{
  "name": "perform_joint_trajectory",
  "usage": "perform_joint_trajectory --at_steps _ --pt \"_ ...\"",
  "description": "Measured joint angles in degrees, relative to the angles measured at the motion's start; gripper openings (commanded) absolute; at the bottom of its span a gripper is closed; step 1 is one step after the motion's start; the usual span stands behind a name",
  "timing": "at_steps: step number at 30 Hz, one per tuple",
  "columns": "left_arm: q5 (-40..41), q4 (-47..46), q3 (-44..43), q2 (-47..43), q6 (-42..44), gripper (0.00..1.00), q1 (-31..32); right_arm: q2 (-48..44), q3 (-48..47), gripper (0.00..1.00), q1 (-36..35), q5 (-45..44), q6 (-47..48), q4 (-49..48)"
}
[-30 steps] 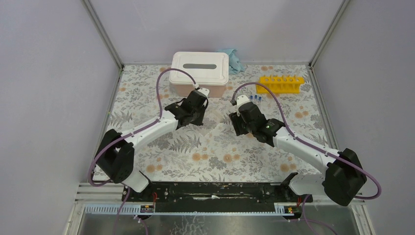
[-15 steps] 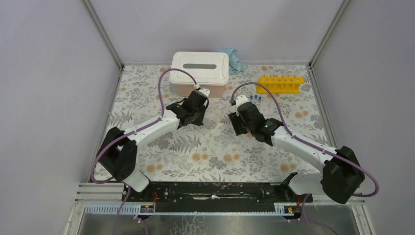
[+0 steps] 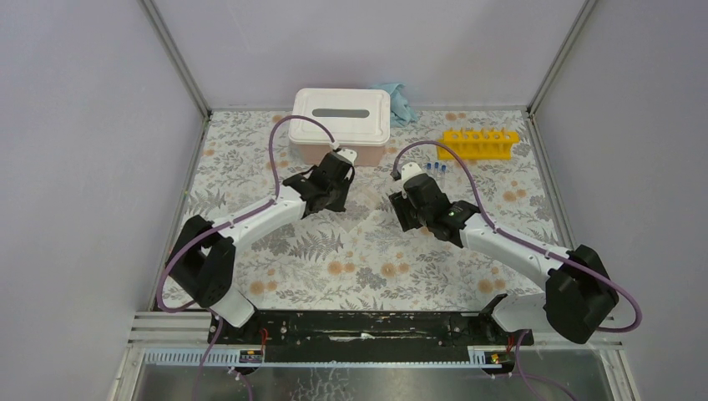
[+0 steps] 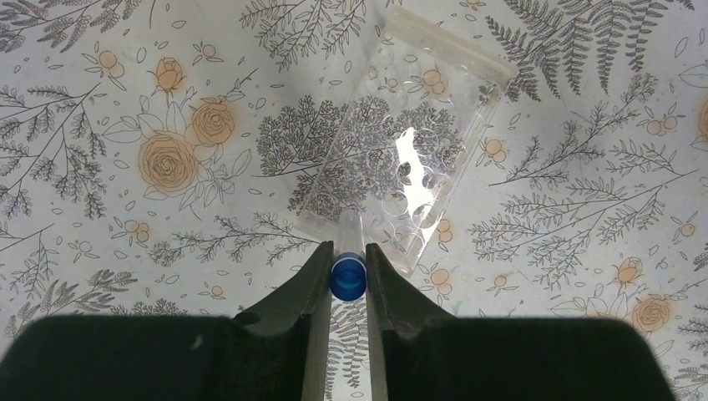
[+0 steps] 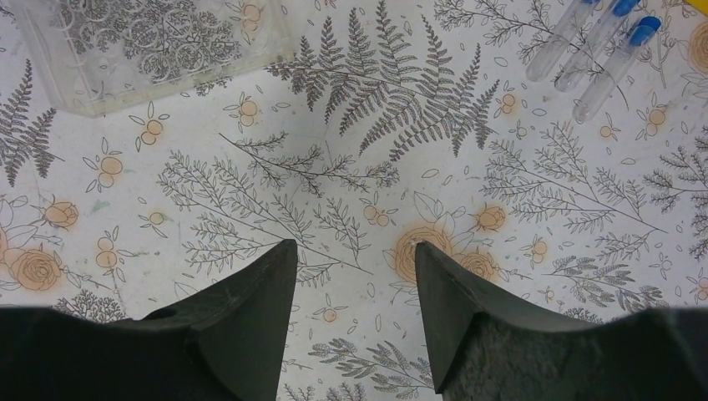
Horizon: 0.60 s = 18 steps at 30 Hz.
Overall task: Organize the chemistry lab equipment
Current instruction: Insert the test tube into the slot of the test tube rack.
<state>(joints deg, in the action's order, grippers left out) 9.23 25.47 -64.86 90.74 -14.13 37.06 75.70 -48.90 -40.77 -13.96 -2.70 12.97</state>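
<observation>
My left gripper [image 4: 345, 263] is shut on a small clear tube with a blue cap [image 4: 348, 278]. The tube's body points down at the near edge of a clear plastic rack with round holes [image 4: 401, 142] that lies flat on the floral table. Seen from above, the left gripper [image 3: 332, 194] hangs in front of the white box. My right gripper [image 5: 351, 259] is open over bare table, with nothing between its fingers. Three more blue-capped tubes [image 5: 601, 50] lie far right of it, and the clear rack [image 5: 150, 42] lies far left. A yellow test-tube rack [image 3: 479, 144] stands at the back right.
A white lidded box [image 3: 341, 117] sits at the back centre, with a crumpled blue cloth [image 3: 399, 100] behind its right corner. The loose tubes [image 3: 436, 168] lie just beyond the right wrist. Metal frame posts and grey walls enclose the table.
Both arms have drifted slightly left. The left gripper has kept its hold on the tube, and the right gripper has stayed open.
</observation>
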Motion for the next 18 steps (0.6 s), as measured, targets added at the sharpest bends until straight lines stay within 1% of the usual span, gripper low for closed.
perform_joint_trajectory --at_steps 11,18 --pt "-0.3 -0.5 0.4 1.1 0.2 0.13 -0.3 0.4 0.0 0.61 0.5 0.0 0.3 -0.2" --pt "-0.5 -2.1 2.2 1.1 0.2 0.15 -0.3 1.3 -0.2 0.61 0.7 0.1 0.3 -0.5"
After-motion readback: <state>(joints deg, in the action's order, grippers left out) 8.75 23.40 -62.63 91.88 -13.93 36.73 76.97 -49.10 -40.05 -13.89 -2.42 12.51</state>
